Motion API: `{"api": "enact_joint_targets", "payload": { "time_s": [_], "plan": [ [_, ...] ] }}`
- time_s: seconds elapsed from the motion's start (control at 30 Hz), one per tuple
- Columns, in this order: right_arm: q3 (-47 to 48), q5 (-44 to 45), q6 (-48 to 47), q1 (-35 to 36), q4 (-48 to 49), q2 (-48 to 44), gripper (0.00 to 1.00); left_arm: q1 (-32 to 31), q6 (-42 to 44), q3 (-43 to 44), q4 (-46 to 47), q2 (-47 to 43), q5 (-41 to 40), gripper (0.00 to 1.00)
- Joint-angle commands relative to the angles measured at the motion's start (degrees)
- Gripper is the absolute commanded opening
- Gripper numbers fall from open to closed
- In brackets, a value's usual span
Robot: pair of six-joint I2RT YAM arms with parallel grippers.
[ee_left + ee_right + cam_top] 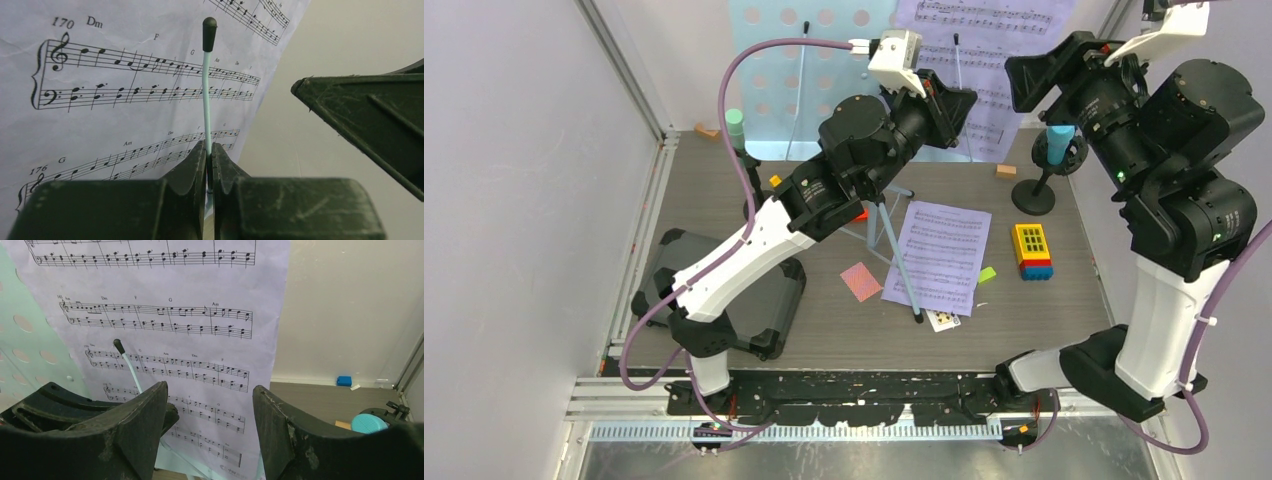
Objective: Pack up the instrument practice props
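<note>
Your left end effector (pixel 210 150) is pinched shut on the rack's page-holder wire (pixel 206 100).
That grip likely frees the lilac page (pixel 100 125) pinned to the pale blue music rack (pixel 769 100) at the back of the worktop (pixel 1024 310). Your right end effector (pixel 210 395) hovers before it, wide apart and empty. The surface is grey wood-grain, the walls plain and pale.

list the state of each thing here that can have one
left fingers, shut on thin pale blue black-tipped holder wire
right fingers, open, nothing between them
pale blue perforated music rack, upright on tripod legs
lilac sheet-music page on rack, standing against it
lilac sheet-music page on table, flat, one leg across it
blue toy microphone, upright in black round-based pole
green toy microphone, upright
</note>
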Motion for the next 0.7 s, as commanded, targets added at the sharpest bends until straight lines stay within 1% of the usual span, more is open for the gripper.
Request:
{"api": "enact_joint_targets", "payload": {
  "time_s": [0.0, 0.1, 0.13, 0.17, 0.23, 0.37, 0.4, 0.43, 0.47, 0.5, 0.53, 0.57, 0.6, 0.63, 0.67],
  "plan": [
    [5.4, 0.0, 1.1, -1.0, -1.3, 1.4, 0.68, 0.5, -0.1, -0.4, 1.8, -2.4, -0.3, 0.07],
    [6.5, -3.7, 2.8, -2.1, -1.4, 2.4, 0.68, 0.5, -0.3, -0.5, 1.9, -2.4, -0.1, 0.07],
    [6.4, -4.9, 3.2, -3.5, -1.4, 2.9, 0.68, 0.6, -0.5, -0.5, 1.8, -2.5, -0.1, 0.07],
    [6.0, -8.5, 4.1, -4.6, -1.4, 3.0, 0.68, 0.5, -0.6, -0.6, 1.9, -2.6, 0.0, 0.06],
    [5.2, -13.5, 5.3, -8.5, -1.4, 3.3, 0.68, 0.6, -0.7, -0.8, 1.9, -2.7, 0.2, 0.06],
    [2.4, -19.6, 6.9, -18.0, -0.5, 1.9, 0.68, 0.6, -0.9, -1.8, 2.3, -3.4, 0.2, 0.06],
    [0.0, -22.8, 7.5, -19.6, 1.1, 1.3, 0.67, 0.5, -0.9, -2.2, 2.5, -3.6, 0.2, 0.05],
    [-1.5, -24.7, 8.8, -23.4, 2.3, 0.0, 0.67, 0.5, -1.0, -2.4, 2.6, -3.8, 0.3, 0.05],
    [-5.1, -29.1, 9.7, -24.9, 5.6, -0.8, 0.67, 0.6, -1.1, -2.6, 2.8, -4.0, 0.3, 0.05],
    [-7.1, -31.4, 11.5, -27.4, 7.9, -2.4, 0.66, 0.6, -1.2, -2.8, 3.0, -4.1, 0.4, 0.05],
    [-11.4, -35.7, 12.4, -28.4, 12.3, -3.2, 0.66, 0.6, -1.2, -3.0, 3.2, -4.1, 0.4, 0.05],
    [-13.2, -37.6, 14.3, -30.3, 14.6, -4.6, 0.65, 0.5, -1.3, -3.1, 3.3, -4.3, 0.5, 0.05],
    [-16.6, -41.1, 16.5, -31.1, 18.8, -5.1, 0.65, 0.5, -1.3, -3.1, 3.3, -4.3, 0.5, 0.05],
    [-18.1, -42.6, 17.6, -32.6, 22.6, -6.2, 0.65, 0.5, -1.3, -3.1, 3.3, -4.2, 0.6, 0.05],
    [-20.7, -45.0, 19.7, -34.0, 24.6, -6.6, 0.64, 0.5, -1.3, -3.1, 3.2, -4.3, 0.6, 0.05]
  ]
}}
